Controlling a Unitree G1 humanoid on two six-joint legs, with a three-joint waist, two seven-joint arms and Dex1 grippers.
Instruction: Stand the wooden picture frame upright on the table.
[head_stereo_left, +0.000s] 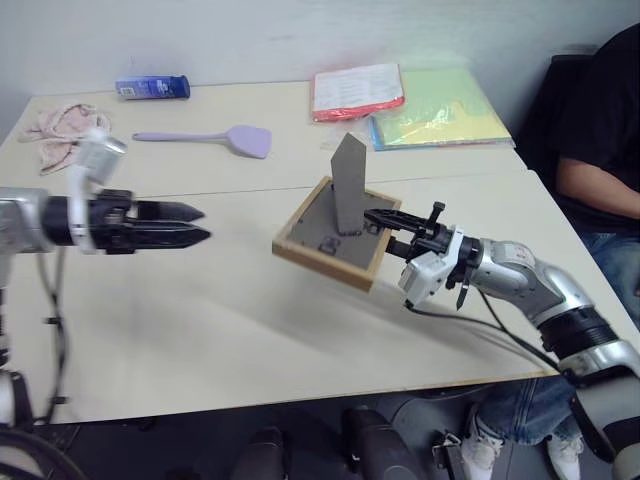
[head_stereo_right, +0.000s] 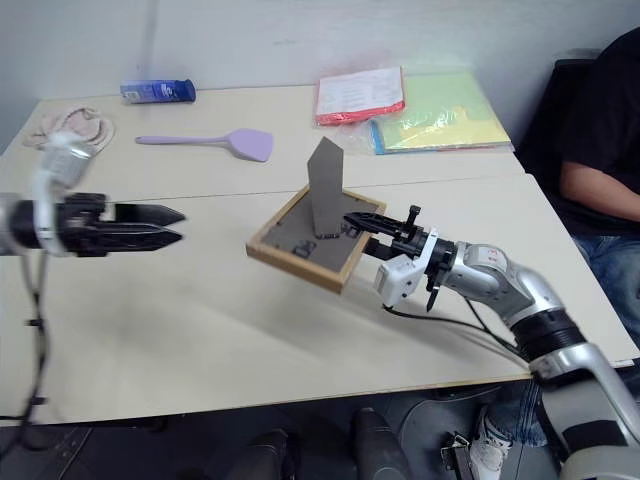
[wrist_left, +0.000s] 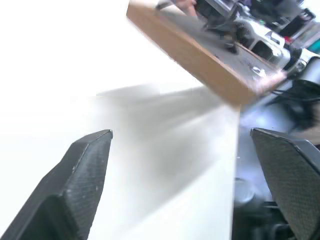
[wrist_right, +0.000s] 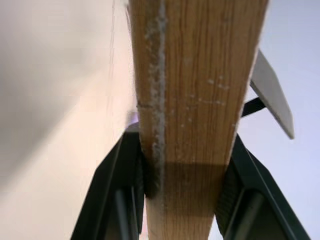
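The wooden picture frame hangs tilted over the middle of the table, dark back panel up. Its grey stand sticks upward. My right gripper is shut on the frame's right edge; in the right wrist view both fingers clamp the light-wood rim. Whether the frame's lower left edge touches the table I cannot tell. My left gripper hovers well to the left of the frame, open and holding nothing; its wrist view shows spread fingers and the frame's edge beyond.
Along the far side lie a pink cloth, a blue bottle, a lilac spatula, a red-edged paper packet and green and yellow folders. A person sits at the table's right end.
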